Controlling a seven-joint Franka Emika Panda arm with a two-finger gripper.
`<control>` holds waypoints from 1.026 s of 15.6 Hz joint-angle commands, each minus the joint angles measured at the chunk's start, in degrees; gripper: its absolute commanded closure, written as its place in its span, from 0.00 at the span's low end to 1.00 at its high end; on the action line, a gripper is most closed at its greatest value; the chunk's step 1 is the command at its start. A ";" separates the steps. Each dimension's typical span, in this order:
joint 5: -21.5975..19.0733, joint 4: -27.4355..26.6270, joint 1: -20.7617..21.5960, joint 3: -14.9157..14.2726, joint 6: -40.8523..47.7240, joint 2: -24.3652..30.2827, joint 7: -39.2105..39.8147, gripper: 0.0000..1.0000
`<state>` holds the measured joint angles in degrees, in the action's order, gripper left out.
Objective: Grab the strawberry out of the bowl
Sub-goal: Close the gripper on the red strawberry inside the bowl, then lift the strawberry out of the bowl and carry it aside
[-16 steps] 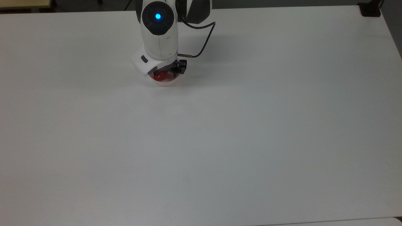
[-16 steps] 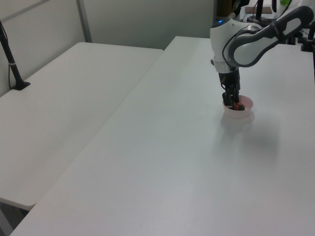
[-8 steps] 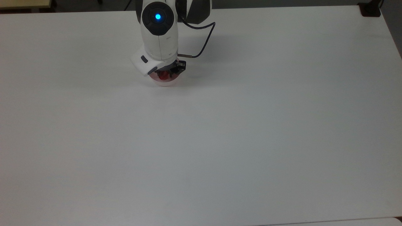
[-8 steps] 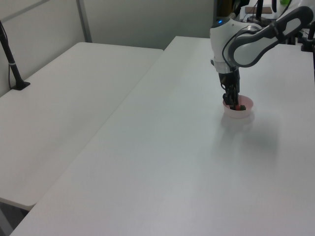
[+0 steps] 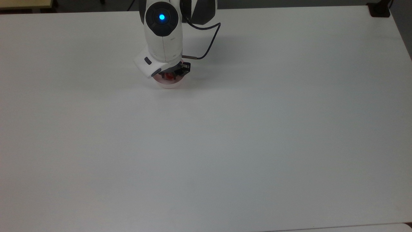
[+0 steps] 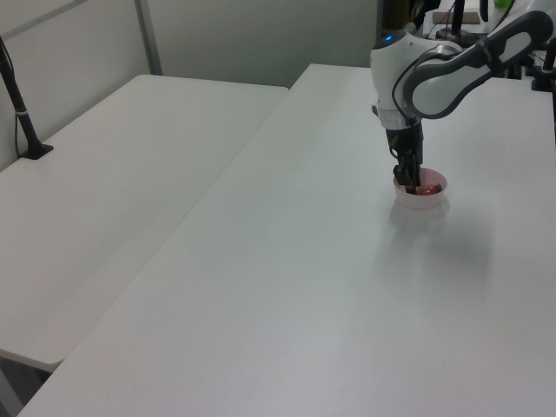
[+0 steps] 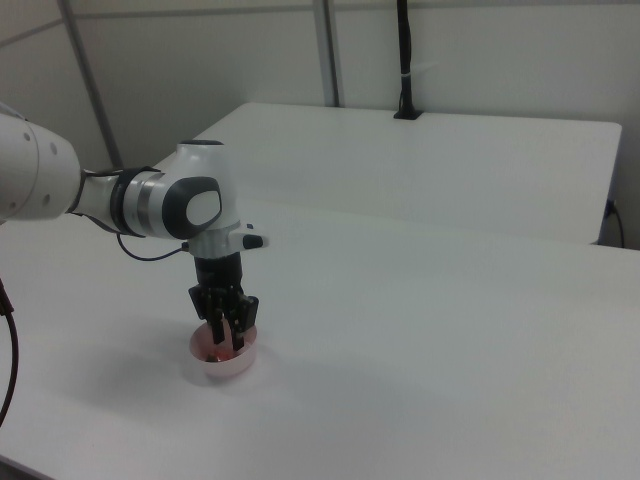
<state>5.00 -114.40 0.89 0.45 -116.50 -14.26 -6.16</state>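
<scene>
With the gripper (image 7: pixel 228 340) down inside the bowl (image 7: pixel 222 362) and its fingers around the strawberry (image 5: pixel 167 76), we judge a straight vertical lift best, keeping clear of the rim.

The table (image 5: pixel 257 145) looks smooth and matt white; the bowl (image 7: pixel 222 366) looks like smooth pale pink plastic.

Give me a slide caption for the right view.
Robot arm's gripper reaching down into the pink bowl toward the strawberry on a white table.
</scene>
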 commanded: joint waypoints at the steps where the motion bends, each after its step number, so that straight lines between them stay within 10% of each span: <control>1: 0.88 -0.74 0.17 -0.10 4.07 1.95 0.00 0.13; 6: 3.17 -2.31 0.78 0.16 4.96 1.87 0.00 0.09; 16: 4.14 -2.67 0.26 0.34 4.96 2.39 0.62 0.58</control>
<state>8.48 -116.28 1.26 0.61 -112.24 -13.96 -6.07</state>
